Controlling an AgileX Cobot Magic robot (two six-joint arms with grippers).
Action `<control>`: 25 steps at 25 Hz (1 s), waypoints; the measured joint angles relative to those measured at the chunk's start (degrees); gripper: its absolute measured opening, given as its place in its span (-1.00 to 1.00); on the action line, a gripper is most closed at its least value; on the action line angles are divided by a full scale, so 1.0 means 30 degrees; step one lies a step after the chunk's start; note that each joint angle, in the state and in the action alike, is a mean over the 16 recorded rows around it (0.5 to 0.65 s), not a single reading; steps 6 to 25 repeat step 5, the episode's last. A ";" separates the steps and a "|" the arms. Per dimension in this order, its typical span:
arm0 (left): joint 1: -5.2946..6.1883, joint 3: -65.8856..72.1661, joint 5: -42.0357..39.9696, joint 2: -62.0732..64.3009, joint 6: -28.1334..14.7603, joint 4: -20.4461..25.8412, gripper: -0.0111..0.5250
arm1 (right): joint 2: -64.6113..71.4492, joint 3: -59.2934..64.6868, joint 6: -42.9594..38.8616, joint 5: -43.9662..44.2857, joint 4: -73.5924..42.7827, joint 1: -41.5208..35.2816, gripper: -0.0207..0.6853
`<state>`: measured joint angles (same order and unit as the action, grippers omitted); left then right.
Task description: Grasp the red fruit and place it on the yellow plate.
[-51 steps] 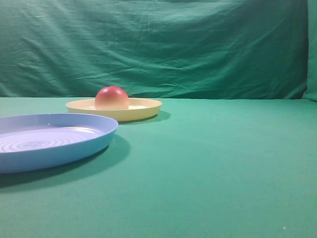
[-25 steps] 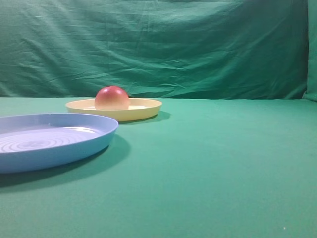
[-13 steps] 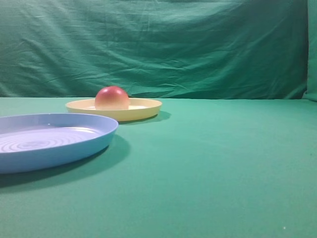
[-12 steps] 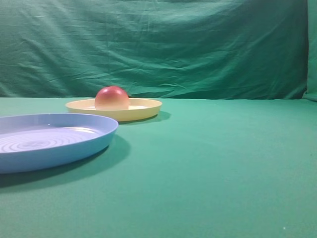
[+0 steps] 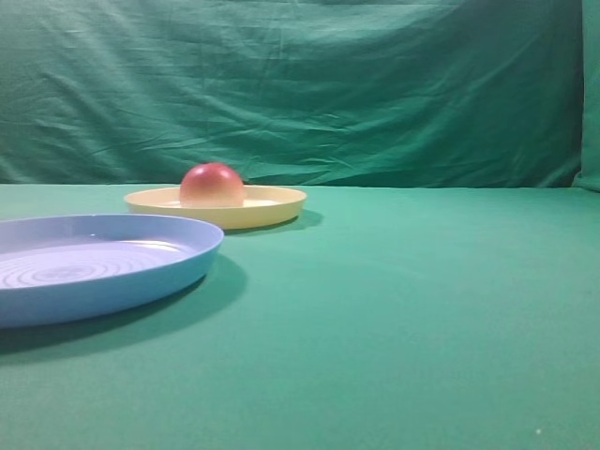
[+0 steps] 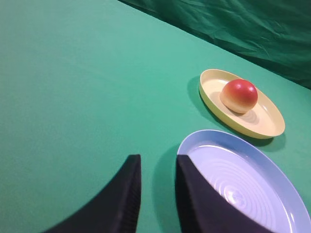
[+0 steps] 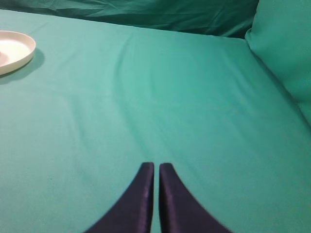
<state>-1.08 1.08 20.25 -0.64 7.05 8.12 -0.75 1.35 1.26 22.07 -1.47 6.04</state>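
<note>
Sitting unchanged versus earlier frames: red fruit [image 5: 212, 186] resting on yellow plate [image 5: 272, 208], beyond blue plate [image 5: 141, 272]. Left gripper [image 6: 156, 167] narrowly parted, well short of fruit. Right gripper [image 7: 156, 169] closed, empty, far off.

Our left gripper [image 6: 158, 167] holds its fingers slightly parted, gripping nothing; our right gripper [image 7: 156, 167] is closed and empty.
</note>
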 joint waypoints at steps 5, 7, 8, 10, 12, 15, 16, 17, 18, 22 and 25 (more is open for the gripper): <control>0.0000 0.0000 0.0000 0.0000 0.0000 0.0000 -0.37 | 0.0000 0.0000 0.0000 -0.0001 0.0010 0.0000 -0.94; 0.0000 0.0000 0.0000 0.0000 0.0000 0.0000 -0.37 | 0.0000 0.0000 0.0000 -0.0001 0.0010 0.0000 -0.94; 0.0000 0.0000 0.0000 0.0000 0.0000 0.0000 -0.37 | 0.0000 0.0000 0.0000 -0.0001 0.0010 0.0000 -0.94; 0.0000 0.0000 0.0000 0.0000 0.0000 0.0000 -0.37 | 0.0000 0.0000 0.0000 -0.0001 0.0010 0.0000 -0.94; 0.0000 0.0000 0.0000 0.0000 0.0000 0.0000 -0.37 | 0.0000 0.0000 0.0000 -0.0001 0.0010 0.0000 -0.94; 0.0000 0.0000 0.0000 0.0000 0.0000 0.0000 -0.37 | 0.0000 0.0000 0.0000 -0.0001 0.0010 0.0000 -0.94; 0.0000 0.0000 0.0000 0.0000 0.0000 0.0000 -0.37 | 0.0000 0.0000 0.0000 -0.0001 0.0010 0.0000 -0.94; 0.0000 0.0000 0.0000 0.0000 0.0000 0.0000 -0.37 | 0.0000 0.0000 0.0000 -0.0001 0.0010 0.0000 -0.94; 0.0000 0.0000 0.0000 0.0000 0.0000 0.0000 -0.37 | 0.0000 0.0000 0.0000 -0.0001 0.0010 0.0000 -0.94; 0.0000 0.0000 0.0000 0.0000 0.0000 0.0000 -0.37 | 0.0000 0.0000 0.0000 -0.0001 0.0010 0.0000 -0.94; 0.0000 0.0000 0.0000 0.0000 0.0000 0.0000 -0.37 | 0.0000 0.0000 0.0000 -0.0001 0.0010 0.0000 -0.94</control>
